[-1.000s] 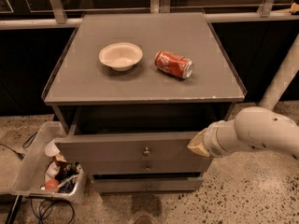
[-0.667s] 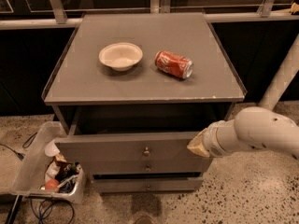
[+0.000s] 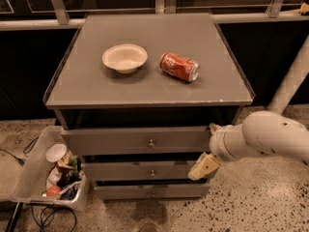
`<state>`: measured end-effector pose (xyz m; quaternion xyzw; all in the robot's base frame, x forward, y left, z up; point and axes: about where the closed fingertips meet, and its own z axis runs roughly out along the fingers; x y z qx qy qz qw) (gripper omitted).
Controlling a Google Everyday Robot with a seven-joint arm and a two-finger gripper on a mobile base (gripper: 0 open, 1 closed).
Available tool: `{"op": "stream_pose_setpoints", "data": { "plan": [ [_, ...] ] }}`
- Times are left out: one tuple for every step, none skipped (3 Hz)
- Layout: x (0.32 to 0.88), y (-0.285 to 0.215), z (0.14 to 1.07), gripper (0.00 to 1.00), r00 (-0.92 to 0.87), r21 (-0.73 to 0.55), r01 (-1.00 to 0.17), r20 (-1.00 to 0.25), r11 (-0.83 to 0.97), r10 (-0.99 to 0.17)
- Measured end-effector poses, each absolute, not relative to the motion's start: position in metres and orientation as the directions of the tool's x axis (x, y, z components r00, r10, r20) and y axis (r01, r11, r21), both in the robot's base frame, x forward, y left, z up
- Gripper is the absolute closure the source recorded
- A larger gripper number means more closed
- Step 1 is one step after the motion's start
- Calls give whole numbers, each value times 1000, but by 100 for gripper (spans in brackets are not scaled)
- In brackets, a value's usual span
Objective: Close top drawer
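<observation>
The top drawer (image 3: 116,140) is a wide dark-grey panel with a small round knob (image 3: 151,142), just under the cabinet top. It stands out a little, with a dark gap above it. My gripper (image 3: 203,166), on a thick white arm (image 3: 260,139) coming from the right, sits by the drawers' right edge, level with the top drawer's right end, one finger reaching down to the middle drawer.
A cream bowl (image 3: 124,58) and a red soda can (image 3: 179,66) on its side lie on the cabinet top (image 3: 145,91). A bottom drawer (image 3: 125,191) sits lowest. A white bin (image 3: 30,175) of trash stands on the floor at left. A white pipe (image 3: 292,79) rises at right.
The top drawer's front has gone back toward the cabinet, uncovering the middle drawer. My gripper is still by the drawer's right end, with one finger at the level of the middle drawer.
</observation>
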<state>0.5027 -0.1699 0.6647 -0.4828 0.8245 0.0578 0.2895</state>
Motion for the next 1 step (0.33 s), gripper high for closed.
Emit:
{"op": "stream_pose_setpoints", "data": {
  "plan": [
    [503,-170,665,0,-366,-184,-830,-533,527,-763]
  ]
}}
